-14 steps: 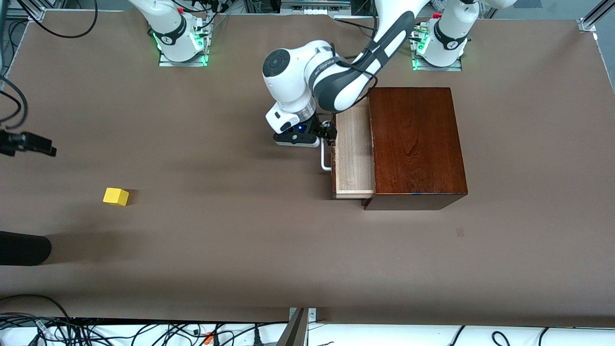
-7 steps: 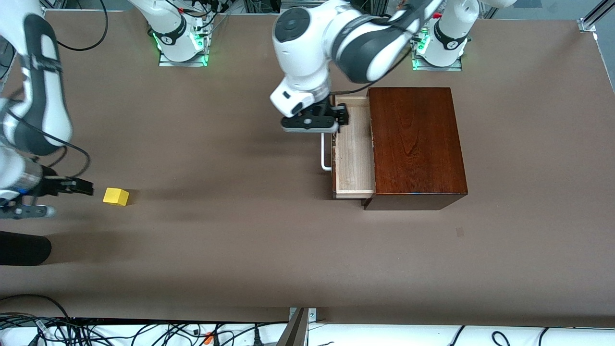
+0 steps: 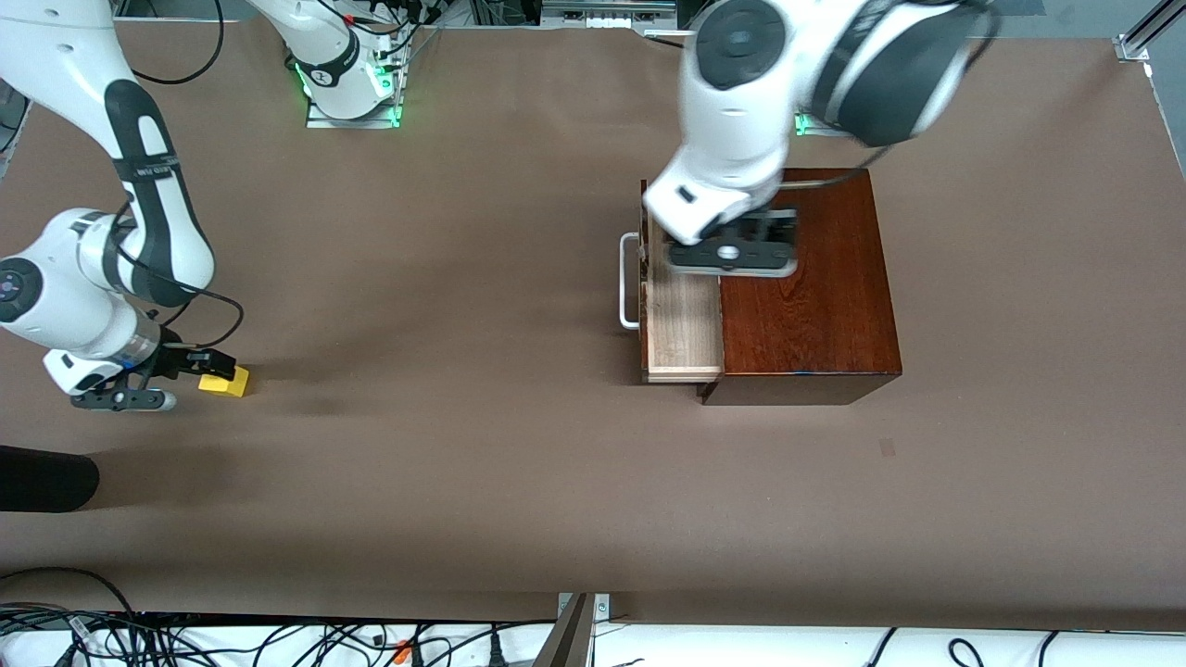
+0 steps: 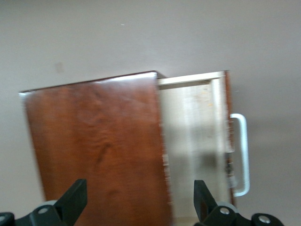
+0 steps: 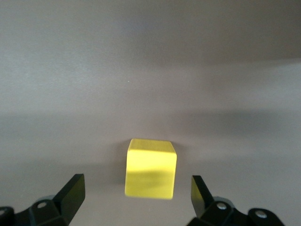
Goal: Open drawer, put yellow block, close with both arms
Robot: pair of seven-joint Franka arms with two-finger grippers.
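The right gripper [image 3: 206,363] hangs low over the brown table [image 3: 445,463] at the right arm's end, its black fingers [image 5: 70,190] spread wide with nothing between them; in the right wrist view the yellow block [image 5: 150,168] sits on the mat just ahead of the fingertips, centred on the gap, and neither finger touches it; in the front view the block [image 3: 230,383] shows partly under the gripper's tip, resting flat on the table, well apart from the wooden box [image 3: 801,283] and nearer to the front camera than the drawer's handle; the right arm [image 3: 139,213] bends down to it from its base at the top of the front view.

The left gripper [image 3: 741,243] is up in the air over the box, above the seam where the box's top meets the pulled-out drawer [image 3: 681,315]; in the left wrist view its two fingers [image 4: 73,200] stand far apart and hold nothing; between them that view shows the glossy dark box top [image 4: 94,146] and the pale inside of the drawer [image 4: 193,141], which is bare wood; the drawer is drawn out part of the way toward the right arm's end of the table, its white bar handle [image 3: 628,283] free, with no finger on it; the left arm [image 3: 834,65] reaches from its base above the box.
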